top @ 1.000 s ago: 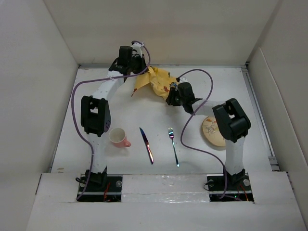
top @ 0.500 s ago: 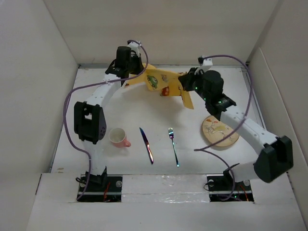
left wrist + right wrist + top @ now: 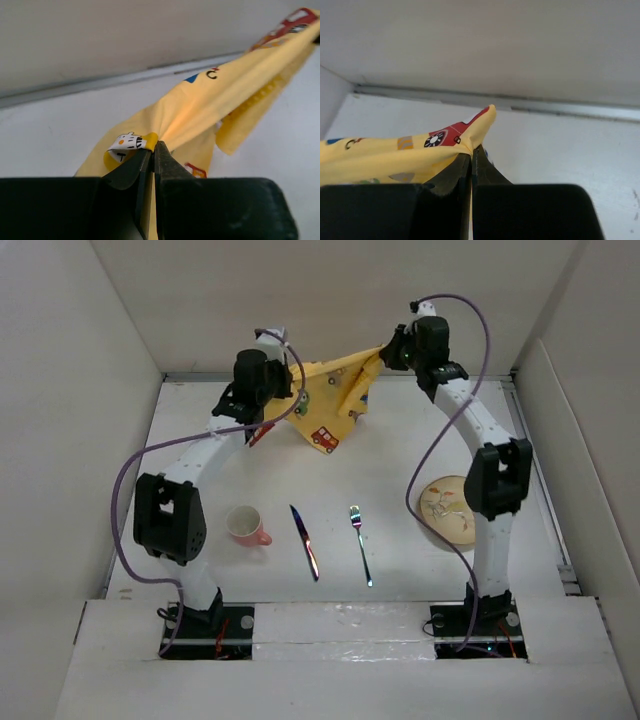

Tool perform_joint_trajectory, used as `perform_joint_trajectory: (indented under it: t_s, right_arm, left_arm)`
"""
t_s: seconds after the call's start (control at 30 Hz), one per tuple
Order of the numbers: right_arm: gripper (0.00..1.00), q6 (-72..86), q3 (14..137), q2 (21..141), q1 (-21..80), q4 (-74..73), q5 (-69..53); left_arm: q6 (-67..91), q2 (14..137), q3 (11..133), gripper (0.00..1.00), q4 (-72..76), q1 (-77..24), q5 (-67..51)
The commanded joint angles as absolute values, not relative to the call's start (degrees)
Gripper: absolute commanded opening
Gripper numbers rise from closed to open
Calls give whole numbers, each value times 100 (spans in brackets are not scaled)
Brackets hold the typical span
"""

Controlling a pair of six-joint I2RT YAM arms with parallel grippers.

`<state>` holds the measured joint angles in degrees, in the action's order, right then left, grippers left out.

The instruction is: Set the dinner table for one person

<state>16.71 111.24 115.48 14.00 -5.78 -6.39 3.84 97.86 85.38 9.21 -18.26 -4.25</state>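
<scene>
yellow cloth is what i have in both tools: the mat (image 3: pixel 330 400), printed with small cartoon vehicles, hangs stretched between the left gripper (image 3: pixel 153 147) and the right gripper (image 3: pixel 471 150). each is pinched on a corner, jaws closed down to the thickness of the fabric. the mat sags in a loose triangle over the far end of the dinner table (image 3: pixel 400 450), the big white top that lies under everything in view. whether its lowest tip touches the surface i cannot tell from above.

by my reading the job is at an early stage. the mat is not yet laid flat, and nothing sits on it. the cup (image 3: pixel 245 525), knife (image 3: pixel 305 542), fork (image 3: pixel 360 545) and plate (image 3: pixel 447 510) all lie on the bare top nearer the arm bases, in a rough row, apart from one another. the spread comes first, i judge, then each piece has to go onto or beside the mat.

the mat looks thin and floppy, creasing and bunching where it is gripped. the dinner table is matte and plain. the cup is pink and smooth, open side up. knife and fork are slim polished metal with a bluish-pink sheen. the plate is round and cream with a faint drawing, partly hidden by the right arm.
</scene>
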Motion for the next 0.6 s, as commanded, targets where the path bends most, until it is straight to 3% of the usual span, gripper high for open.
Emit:
perform_joint_trajectory:
  t_s: [0.0, 0.03, 0.07, 0.1, 0.13, 0.2, 0.27, 0.33, 0.37, 0.4, 0.43, 0.47, 0.53, 0.57]
  right_arm:
    - [0, 1924, 12727, 12773, 1002, -1659, -649]
    - [1, 2047, 13092, 13005, 932, -1861, -624]
    - [10, 2091, 13409, 13191, 932, -2150, -528]
    - [38, 2100, 13838, 13392, 932, -2284, -327]
    - [49, 2092, 13895, 13395, 932, -2355, -221]
    - [66, 2031, 13643, 13185, 932, -2312, -62]
    - [69, 1907, 12371, 12404, 1054, -1648, -96]
    - [64, 1890, 10778, 11459, 1211, -1189, -263]
    - [55, 1890, 10262, 11156, 1282, -708, -351]
    - [25, 1916, 9787, 10901, 1362, -529, -482]
    - [0, 1994, 8529, 10368, 1693, 169, -527]
    - [0, 1995, 8517, 10362, 1696, 176, -527]
    - [0, 2004, 8035, 10240, 1932, 403, -571]
    - [0, 1960, 7850, 10283, 2169, 361, -597]
  left_arm:
    - [255, 10254, 8358, 0, 792, -1968, -298]
    - [377, 10370, 8393, 3, 626, -1969, -325]
    - [474, 10493, 8454, 18, 537, -1969, -264]
    - [588, 10799, 8742, 28, 388, -1969, -168]
    - [641, 10950, 8997, 33, 21, -1969, 259]
    - [799, 11301, 9550, 54, -420, -1882, 404]
    - [957, 11373, 9729, 65, -580, -1732, 509]
    - [1063, 11347, 9808, 69, -545, -1671, 719]
    - [1063, 11312, 9809, 70, -528, -1670, 834]
    - [1072, 11242, 9782, 70, -536, -1670, 948]
    - [1203, 11111, 9652, 63, -475, -1670, 1219]
    - [1204, 11109, 9650, 63, -475, -1670, 1222]
    - [1362, 10829, 9177, 45, -343, -1670, 1414]
    - [1423, 10793, 9080, 16, -395, -1670, 1554]
